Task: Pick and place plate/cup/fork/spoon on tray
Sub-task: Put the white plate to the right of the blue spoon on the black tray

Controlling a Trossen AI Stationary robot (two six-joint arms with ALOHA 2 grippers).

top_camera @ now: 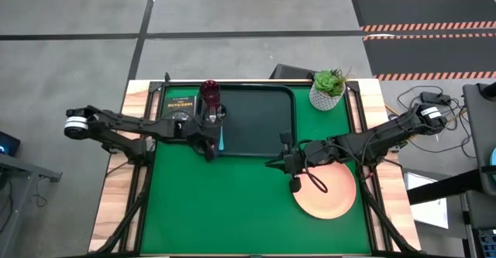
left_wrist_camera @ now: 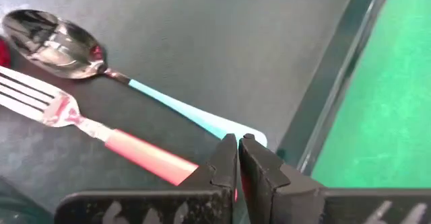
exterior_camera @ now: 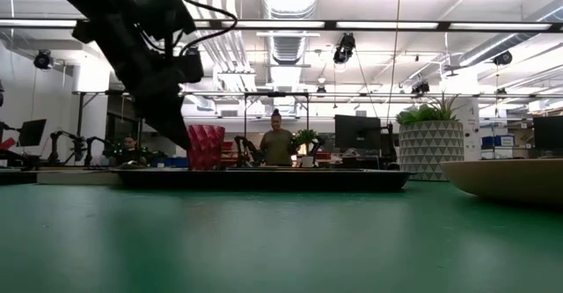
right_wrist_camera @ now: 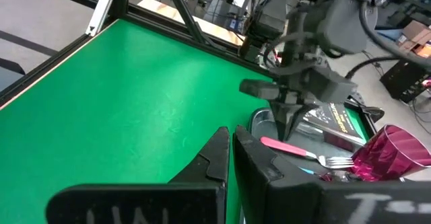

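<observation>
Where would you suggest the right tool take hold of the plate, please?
By its rim, on the side nearest the right tool. The plate lies flat on the green mat outside the tray, and its shallow raised edge, seen in the low view, is probably the only grippable part.

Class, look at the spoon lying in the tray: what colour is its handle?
Light blue. The spoon has a silver bowl and pale blue handle, clearest in the left wrist view.

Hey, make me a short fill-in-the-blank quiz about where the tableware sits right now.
1. The fork and spoon lie side by side on the ____.
2. The peach-orange plate rests on the green mat, ____ the tray.
3. The spoon's handle is light ____.
4. The left gripper above the tray has its fingers ____.

Missing words: tray; outside; blue; shut
</observation>
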